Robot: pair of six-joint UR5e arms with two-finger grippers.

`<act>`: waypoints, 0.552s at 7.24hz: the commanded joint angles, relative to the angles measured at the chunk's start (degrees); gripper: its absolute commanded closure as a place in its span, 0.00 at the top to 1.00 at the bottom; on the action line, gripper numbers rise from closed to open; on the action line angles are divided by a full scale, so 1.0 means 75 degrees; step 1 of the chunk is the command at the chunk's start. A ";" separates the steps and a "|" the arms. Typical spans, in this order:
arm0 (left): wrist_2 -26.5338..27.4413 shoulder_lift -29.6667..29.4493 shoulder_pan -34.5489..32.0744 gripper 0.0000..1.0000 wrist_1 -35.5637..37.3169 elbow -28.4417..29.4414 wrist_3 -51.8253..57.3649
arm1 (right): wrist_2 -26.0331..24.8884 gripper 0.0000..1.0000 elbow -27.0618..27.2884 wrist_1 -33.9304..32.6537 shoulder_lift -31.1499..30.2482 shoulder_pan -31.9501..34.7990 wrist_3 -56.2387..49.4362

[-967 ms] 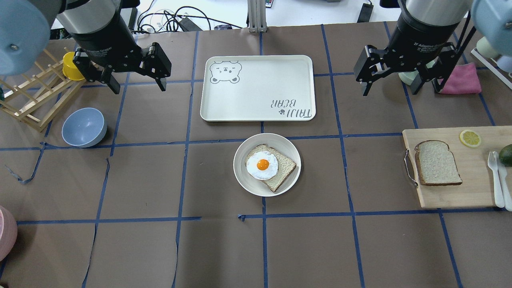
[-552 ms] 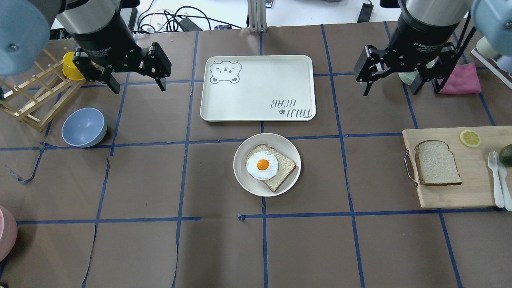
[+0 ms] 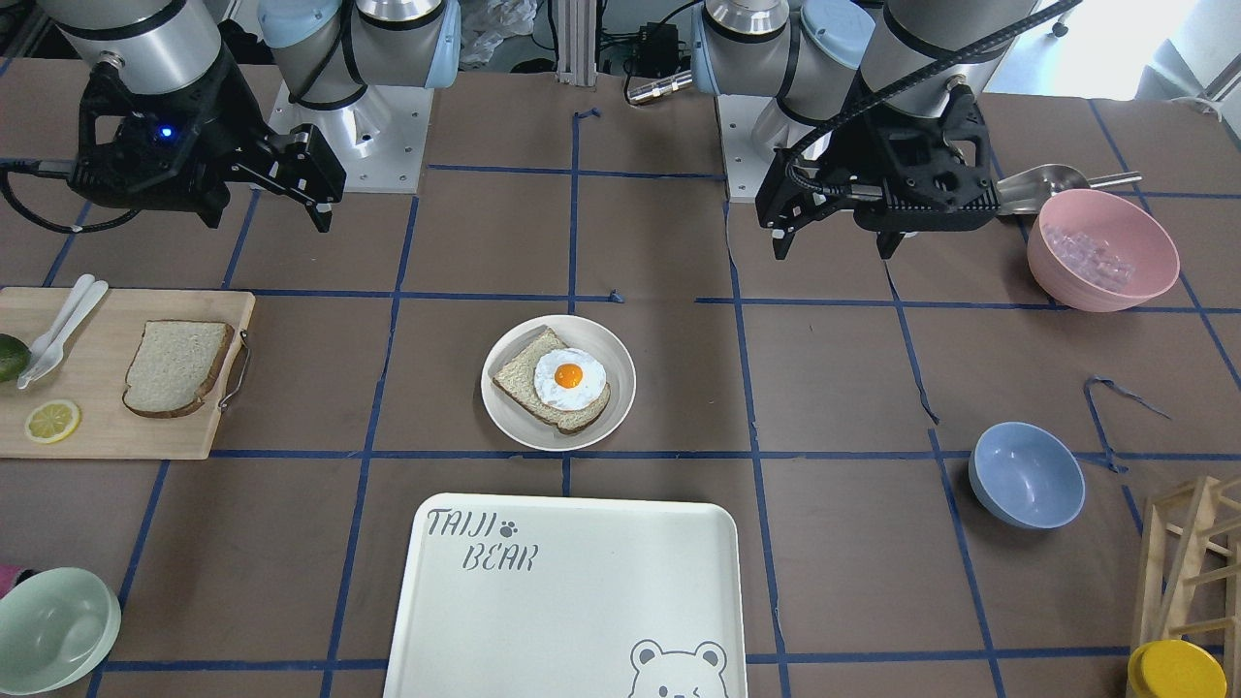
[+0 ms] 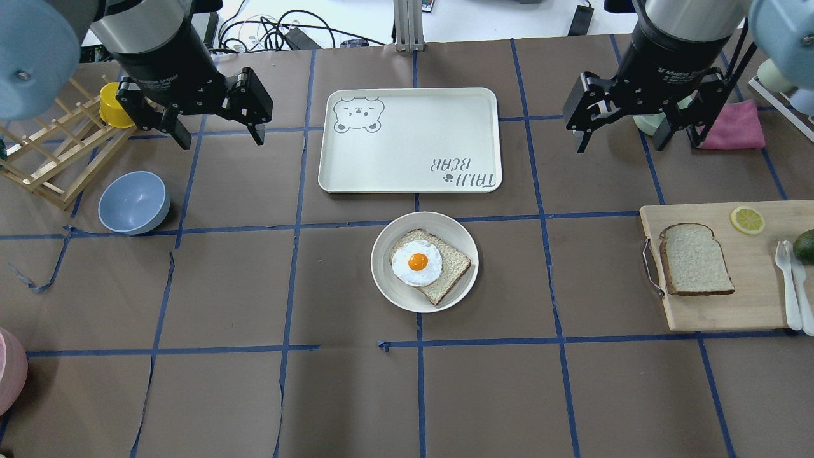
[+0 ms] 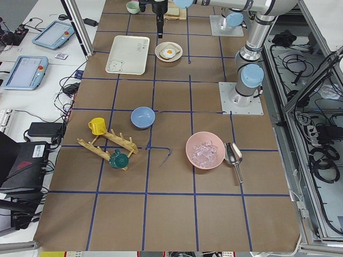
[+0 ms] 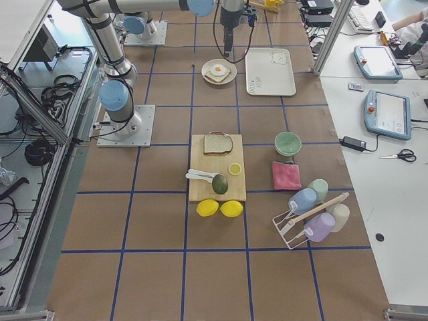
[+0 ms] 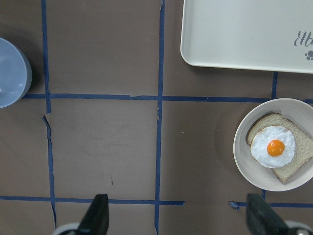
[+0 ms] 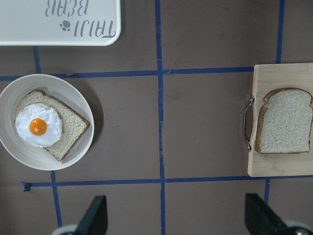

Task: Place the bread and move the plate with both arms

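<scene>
The plain bread slice [image 4: 696, 259] lies on a wooden cutting board at the table's right; it also shows in the front view [image 3: 175, 366] and the right wrist view [image 8: 284, 121]. The round off-white plate [image 4: 385, 248] sits at the table's centre and holds another slice topped with a fried egg [image 4: 416, 262]. The plate also shows in the front view [image 3: 504, 412] and in both wrist views [image 7: 242, 161] [image 8: 78, 100]. My left gripper [image 4: 221, 137] hangs open and empty above the far left. My right gripper [image 4: 619, 143] hangs open and empty above the far right, beyond the board.
The white TAIJI BEAR tray [image 4: 410, 140] lies just beyond the plate. The cutting board [image 4: 750, 299] also carries a lemon slice [image 4: 747, 220] and white cutlery. A blue bowl [image 4: 133, 202] and a wooden rack [image 4: 51, 159] stand at the left. A pink cloth [image 4: 734, 127] lies at the far right.
</scene>
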 commanded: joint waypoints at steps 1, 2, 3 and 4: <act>0.0000 0.0000 0.0008 1.00 0.0000 0.0000 0.0009 | -0.0083 1.00 0.0000 -0.0001 0.0067 -0.0012 0.0024; 0.0000 0.0000 -0.0003 1.00 0.0000 0.0000 -0.0002 | -0.0107 1.00 0.0023 -0.0094 0.0137 -0.0093 0.0047; 0.0000 0.0000 0.0008 1.00 0.0000 0.0000 0.0009 | -0.0107 1.00 0.0035 -0.0130 0.0463 -0.0187 0.0024; 0.0000 0.0000 0.0008 1.00 0.0000 0.0000 -0.0002 | -0.0119 1.00 0.0128 -0.0153 0.0663 -0.0431 0.0001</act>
